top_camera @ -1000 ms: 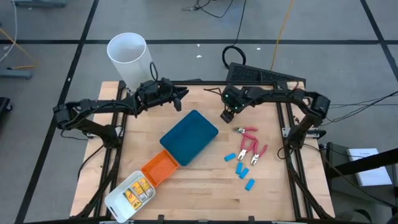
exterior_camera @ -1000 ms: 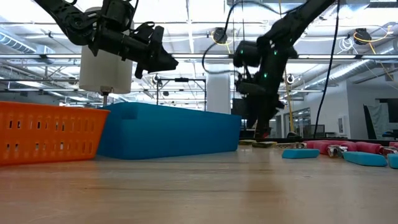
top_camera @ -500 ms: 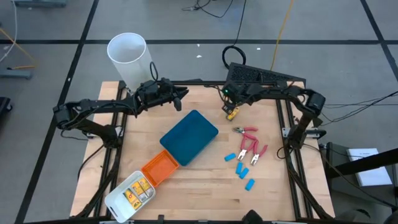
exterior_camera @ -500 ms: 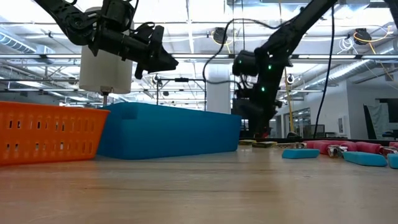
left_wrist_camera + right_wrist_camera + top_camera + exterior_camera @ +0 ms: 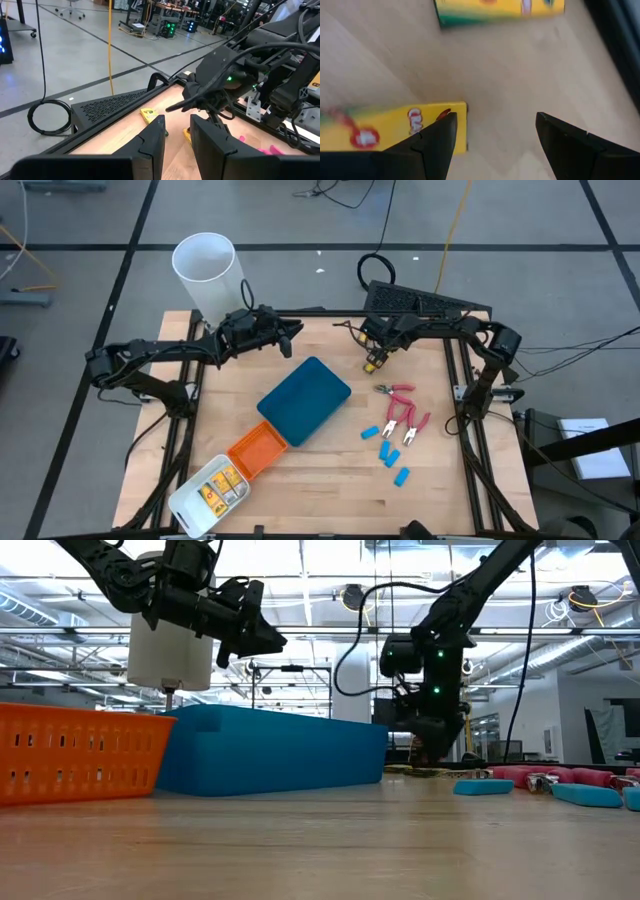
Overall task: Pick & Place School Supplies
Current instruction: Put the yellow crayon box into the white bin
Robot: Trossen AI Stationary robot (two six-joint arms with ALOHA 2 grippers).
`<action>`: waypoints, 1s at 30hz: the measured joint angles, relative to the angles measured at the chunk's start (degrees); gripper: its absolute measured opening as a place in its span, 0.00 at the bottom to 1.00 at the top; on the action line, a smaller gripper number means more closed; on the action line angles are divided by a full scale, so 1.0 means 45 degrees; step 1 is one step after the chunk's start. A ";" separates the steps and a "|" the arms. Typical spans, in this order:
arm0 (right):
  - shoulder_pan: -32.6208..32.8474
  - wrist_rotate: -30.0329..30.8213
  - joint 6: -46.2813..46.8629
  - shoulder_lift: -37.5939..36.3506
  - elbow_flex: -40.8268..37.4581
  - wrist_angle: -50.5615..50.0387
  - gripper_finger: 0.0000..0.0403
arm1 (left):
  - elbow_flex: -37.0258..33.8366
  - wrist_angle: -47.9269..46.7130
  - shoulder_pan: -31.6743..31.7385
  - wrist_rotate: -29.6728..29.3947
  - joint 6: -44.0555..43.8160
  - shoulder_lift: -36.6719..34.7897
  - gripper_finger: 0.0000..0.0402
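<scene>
Right gripper [image 5: 374, 363] hovering, fingers spread, over a yellow box [image 5: 390, 127] at the table's far edge.

Second yellow box [image 5: 500, 9] lying beside it; pink-handled pliers [image 5: 400, 412] and blue pieces [image 5: 388, 450] sitting nearer; teal tray [image 5: 304, 400] standing left; left gripper [image 5: 290, 332] waiting, fingers nearly together.

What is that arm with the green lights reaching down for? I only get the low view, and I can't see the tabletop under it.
Observer: In the right wrist view, the right gripper is open over bare wood. A yellow box lies beside one finger, not between the two.
Operator: Is that the only box?
Observer: No, a second yellow box lies farther ahead of the gripper.
Operator: Where's the other arm?
Observer: In the high view, the left gripper hangs near the table's back edge, close to the white cylinder.
</scene>
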 joint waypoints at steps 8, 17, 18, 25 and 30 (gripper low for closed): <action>0.0063 -0.1139 0.1261 -0.0024 0.0032 -0.2313 0.66 | 0.0000 0.0000 0.0000 0.0000 0.0015 0.0000 0.23; 0.0593 -0.2075 0.1626 -0.0381 -0.0008 -0.2782 0.66 | 0.0000 0.0000 0.0000 0.0000 0.0024 0.0000 0.23; 0.0630 -0.2071 0.1626 -0.0528 -0.0015 -0.2732 0.66 | 0.0000 0.0000 0.0000 0.0000 0.0024 0.0000 0.23; 0.1232 -0.2160 -0.0311 -0.1120 -0.0010 -0.2348 0.66 | 0.0000 0.0000 0.0000 0.0000 0.0029 0.0000 0.23; 0.1812 -0.3280 -0.2961 -0.1045 -0.0846 -0.0729 0.66 | 0.0000 0.0003 -0.0004 0.0000 0.0010 0.0000 0.23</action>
